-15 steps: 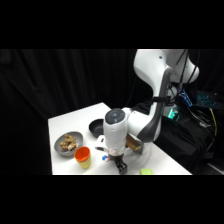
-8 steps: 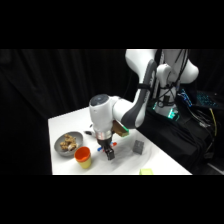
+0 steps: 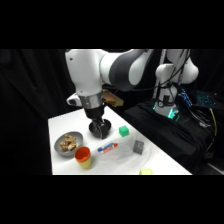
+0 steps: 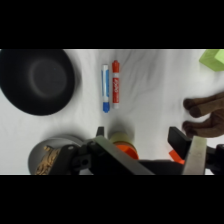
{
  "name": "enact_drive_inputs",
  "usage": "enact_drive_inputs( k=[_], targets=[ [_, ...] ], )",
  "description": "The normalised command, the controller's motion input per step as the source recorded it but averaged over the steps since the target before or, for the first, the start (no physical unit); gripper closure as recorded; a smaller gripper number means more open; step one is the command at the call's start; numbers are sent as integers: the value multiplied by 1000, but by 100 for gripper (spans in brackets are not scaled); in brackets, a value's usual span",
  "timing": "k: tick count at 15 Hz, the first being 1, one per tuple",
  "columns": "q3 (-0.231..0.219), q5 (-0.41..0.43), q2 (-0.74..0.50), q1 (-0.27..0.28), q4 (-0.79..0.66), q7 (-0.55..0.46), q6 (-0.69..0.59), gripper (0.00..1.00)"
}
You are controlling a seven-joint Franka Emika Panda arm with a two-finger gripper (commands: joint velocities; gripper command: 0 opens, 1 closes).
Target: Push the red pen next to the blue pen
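Near the desk (image 3: pixel 60 125) middle, the red pen (image 4: pixel 116 88) lies alongside the blue pen (image 4: pixel 105 88) with a small gap; the gripper (image 4: pixel 136 137) is spread, grasping nothing.

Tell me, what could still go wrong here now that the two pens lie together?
The red pen and blue pen lie side by side, with a small gap between them, so any sweep by the gripper could knock them apart again. Something brown reaches in at the wrist view's right edge; the arm might bump it. The orange cup and black bowl stand close by and could be hit if the arm swings low.
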Motion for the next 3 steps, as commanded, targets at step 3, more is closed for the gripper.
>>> enact_drive_inputs(
  k=[3],
  targets=[
    [7, 0, 74, -102, 549, -175, -536, 0]
  ],
)
